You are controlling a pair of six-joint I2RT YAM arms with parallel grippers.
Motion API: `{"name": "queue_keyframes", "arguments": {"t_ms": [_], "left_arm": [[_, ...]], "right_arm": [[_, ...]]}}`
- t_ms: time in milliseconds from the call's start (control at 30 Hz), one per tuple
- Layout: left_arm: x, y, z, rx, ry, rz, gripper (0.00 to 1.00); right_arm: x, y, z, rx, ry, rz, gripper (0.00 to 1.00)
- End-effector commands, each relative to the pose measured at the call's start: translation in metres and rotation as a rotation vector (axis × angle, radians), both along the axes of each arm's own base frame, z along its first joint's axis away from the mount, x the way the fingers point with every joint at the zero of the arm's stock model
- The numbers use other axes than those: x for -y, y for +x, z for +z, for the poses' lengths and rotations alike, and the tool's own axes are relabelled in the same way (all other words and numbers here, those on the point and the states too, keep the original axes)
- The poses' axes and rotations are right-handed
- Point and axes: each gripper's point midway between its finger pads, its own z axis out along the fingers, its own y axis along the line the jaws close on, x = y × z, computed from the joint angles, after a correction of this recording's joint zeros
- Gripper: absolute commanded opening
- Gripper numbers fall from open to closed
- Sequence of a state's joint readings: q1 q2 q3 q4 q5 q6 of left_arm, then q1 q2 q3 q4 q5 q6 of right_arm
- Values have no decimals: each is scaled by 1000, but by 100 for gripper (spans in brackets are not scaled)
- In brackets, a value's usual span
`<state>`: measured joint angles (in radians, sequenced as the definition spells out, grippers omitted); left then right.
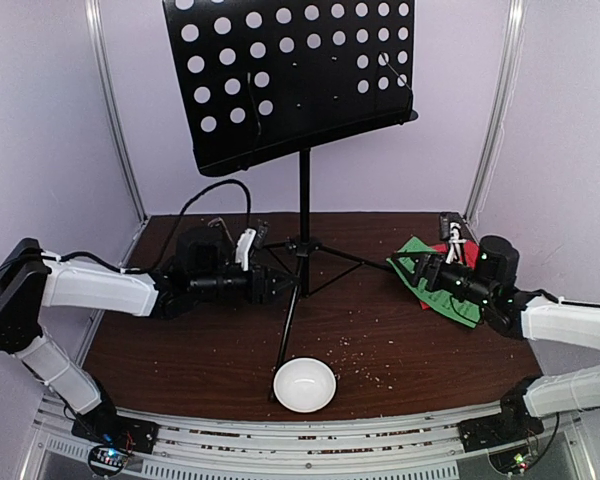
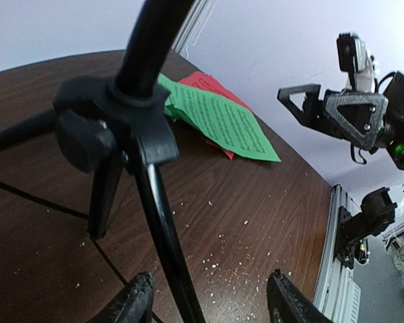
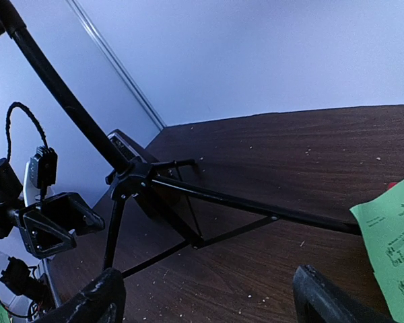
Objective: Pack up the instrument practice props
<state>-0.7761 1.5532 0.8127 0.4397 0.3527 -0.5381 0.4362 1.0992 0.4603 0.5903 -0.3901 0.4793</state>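
Pale lilac walls close in a dark wooden tabletop (image 1: 400,350) speckled with crumbs, and the tall black music stand (image 1: 303,200) rises at its middle on widely spread tripod legs, which keep it upright but, I judge, must fold before packing. My left gripper (image 1: 280,287) lies low at the tripod hub, released, one leg passing between its fingers (image 2: 138,303), ready to work on that folding; my right gripper (image 1: 421,270) hangs released and empty just above the green sheet (image 1: 464,308), which overlaps the red sheet (image 1: 437,248) near the right edge
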Motion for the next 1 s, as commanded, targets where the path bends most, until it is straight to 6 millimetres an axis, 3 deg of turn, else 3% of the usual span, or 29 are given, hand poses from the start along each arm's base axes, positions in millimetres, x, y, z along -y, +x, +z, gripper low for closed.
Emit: {"name": "queue_keyframes", "arguments": {"t_ms": [0, 67, 233, 367, 500, 633, 700, 967], "left_arm": [[3, 0, -15, -6, 8, 57, 60], [3, -3, -25, -24, 24, 68, 60], [3, -3, -48, -50, 89, 92, 61], [9, -3, -56, -60, 98, 72, 60], [14, -2, -64, -57, 119, 55, 59], [19, -1, -73, -68, 131, 37, 50], [20, 1, -77, -69, 138, 40, 42], [17, 18, -84, -3, 184, 100, 6]], "right_arm": [[-41, 14, 27, 178, -69, 161, 87], [-52, 27, 15, 190, -145, 194, 87], [-71, 55, -39, 202, -375, 300, 86], [-91, 71, -69, 141, -438, 428, 84], [-102, 88, -87, 101, -465, 464, 80], [-101, 101, -97, 119, -514, 441, 77], [-99, 104, -103, 124, -546, 433, 70], [-101, 97, -103, 193, -612, 451, 20]]}}
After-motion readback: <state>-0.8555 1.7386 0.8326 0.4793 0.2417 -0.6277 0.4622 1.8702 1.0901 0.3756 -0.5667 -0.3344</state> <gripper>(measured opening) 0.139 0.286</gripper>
